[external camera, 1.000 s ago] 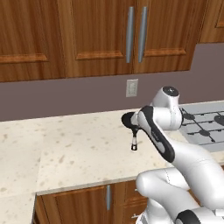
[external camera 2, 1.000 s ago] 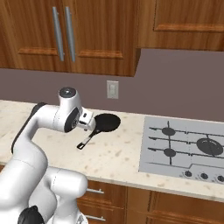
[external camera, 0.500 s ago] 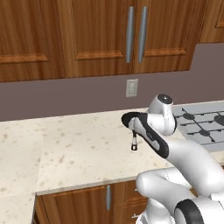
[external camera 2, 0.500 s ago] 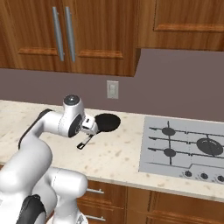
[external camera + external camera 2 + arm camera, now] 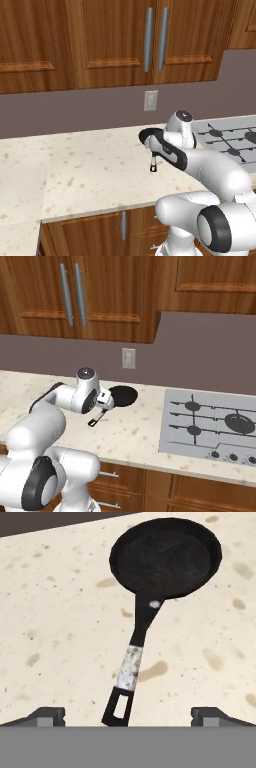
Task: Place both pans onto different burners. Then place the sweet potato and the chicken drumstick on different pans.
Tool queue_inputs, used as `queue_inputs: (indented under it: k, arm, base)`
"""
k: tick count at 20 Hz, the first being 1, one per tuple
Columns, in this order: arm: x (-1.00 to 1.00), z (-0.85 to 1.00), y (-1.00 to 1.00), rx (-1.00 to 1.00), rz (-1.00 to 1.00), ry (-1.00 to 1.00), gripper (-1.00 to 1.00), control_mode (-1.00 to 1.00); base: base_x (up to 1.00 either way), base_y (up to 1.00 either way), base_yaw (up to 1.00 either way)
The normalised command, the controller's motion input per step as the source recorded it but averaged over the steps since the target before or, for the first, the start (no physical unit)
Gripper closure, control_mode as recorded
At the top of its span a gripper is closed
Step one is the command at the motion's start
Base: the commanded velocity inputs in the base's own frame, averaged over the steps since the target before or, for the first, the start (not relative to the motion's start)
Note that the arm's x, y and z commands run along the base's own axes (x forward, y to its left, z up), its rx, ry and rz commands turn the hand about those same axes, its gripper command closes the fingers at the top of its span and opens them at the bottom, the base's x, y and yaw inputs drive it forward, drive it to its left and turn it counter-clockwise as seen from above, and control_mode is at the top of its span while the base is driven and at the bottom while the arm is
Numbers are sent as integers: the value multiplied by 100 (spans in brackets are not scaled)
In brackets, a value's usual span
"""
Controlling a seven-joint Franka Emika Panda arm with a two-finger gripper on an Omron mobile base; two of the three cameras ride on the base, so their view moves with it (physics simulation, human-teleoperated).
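Pan lies flat on the speckled beige counter, bowl toward the backsplash, handle pointing toward the front edge; in the left base view the arm covers much of the bowl, only rim and handle end show. Gripper hovers over the handle end, jaws spread wide with one tip on each side, not touching, nothing held. In the right base view the hand blocks part of the handle. A large dark burner sits on the right of the grey cooktop, and the cooktop is cut off at the frame edge. Wall outlet on the purple-grey backsplash, wood cabinets above. Bare counter lies all around the pan, with open room between it and the cooktop.
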Motion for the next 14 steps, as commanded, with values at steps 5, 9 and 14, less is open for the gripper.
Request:
queue_inputs:
  k: [5, 9, 14]
  arm:
    - [18, -12, 0, 0, 0, 0, -100, -100]
    - [0, -16, -3, 0, 0, 0, -100, -100]
    - [0, -21, -1, -2, 0, 0, -100, -100]
  base:
    - [0, 0, 0]
    - [0, 0, 0]
    - [0, 0, 0]
